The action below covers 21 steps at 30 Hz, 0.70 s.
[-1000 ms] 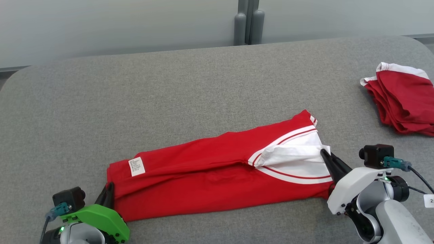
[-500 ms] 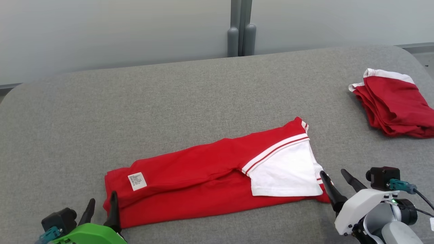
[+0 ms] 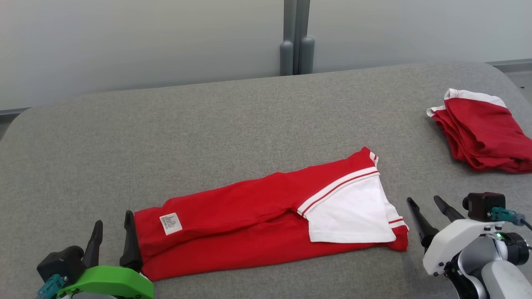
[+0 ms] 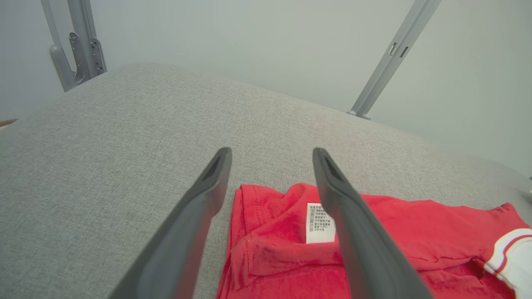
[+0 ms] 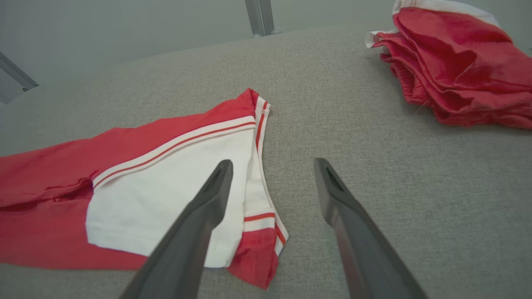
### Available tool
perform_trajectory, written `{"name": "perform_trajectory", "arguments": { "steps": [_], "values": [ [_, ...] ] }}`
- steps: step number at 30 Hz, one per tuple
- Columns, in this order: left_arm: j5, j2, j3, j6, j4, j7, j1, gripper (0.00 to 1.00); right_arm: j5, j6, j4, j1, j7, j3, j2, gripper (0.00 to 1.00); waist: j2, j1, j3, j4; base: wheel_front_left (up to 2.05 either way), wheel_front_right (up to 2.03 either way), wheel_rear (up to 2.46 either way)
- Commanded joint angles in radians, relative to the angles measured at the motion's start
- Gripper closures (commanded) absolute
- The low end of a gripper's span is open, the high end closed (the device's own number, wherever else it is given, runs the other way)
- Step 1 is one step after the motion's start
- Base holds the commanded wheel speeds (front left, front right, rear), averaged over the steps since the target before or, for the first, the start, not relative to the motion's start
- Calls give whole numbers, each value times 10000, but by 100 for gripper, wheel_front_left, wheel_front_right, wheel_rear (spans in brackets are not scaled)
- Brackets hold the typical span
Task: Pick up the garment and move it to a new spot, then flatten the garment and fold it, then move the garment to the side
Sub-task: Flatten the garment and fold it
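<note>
The garment (image 3: 257,216) is red with a white panel and striped trim, folded into a long band lying across the grey surface (image 3: 208,120); a white label shows near its left end. My left gripper (image 3: 113,226) stands open at that left end, one finger above the cloth edge, nothing held. In the left wrist view the garment (image 4: 374,245) lies under the open left gripper (image 4: 271,156). My right gripper (image 3: 424,201) is open just right of the garment's white end. The right wrist view shows the white panel of the garment (image 5: 166,187) beside the empty right gripper (image 5: 272,166).
A second red and white garment (image 3: 482,131) lies bunched at the far right of the surface, also in the right wrist view as the bunched cloth (image 5: 457,66). Grey posts (image 3: 296,45) stand behind the back edge against a pale wall.
Both grippers have opened and let go of the garment's ends, then drawn back from it. The white panel has dropped flat. The head camera has shifted.
</note>
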Motion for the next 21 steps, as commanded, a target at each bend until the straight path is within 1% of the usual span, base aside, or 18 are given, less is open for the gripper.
{"name": "perform_trajectory", "arguments": {
  "steps": [1,7,13,17,21],
  "values": [
    [142,52,62,82,-86,-37,154,0,-92,0,-51,-179,100,-67,-58,0,0,0,-31,50,0,0,0],
    [300,-87,81,367,-536,-105,238,0,-224,0,385,-808,1123,13,-234,0,0,0,-106,302,0,0,0],
    [486,-145,46,502,-806,-121,332,0,-24,0,1401,-1669,2164,230,-420,0,0,0,-96,750,0,0,0],
    [618,-137,80,615,-935,-129,389,0,72,0,2187,-2240,2478,346,-491,0,0,0,-62,1092,0,0,0],
    [724,-92,61,659,-1056,-142,388,0,316,1,2986,-2654,2714,394,-392,0,0,0,-12,1421,0,0,0]
  ]
}}
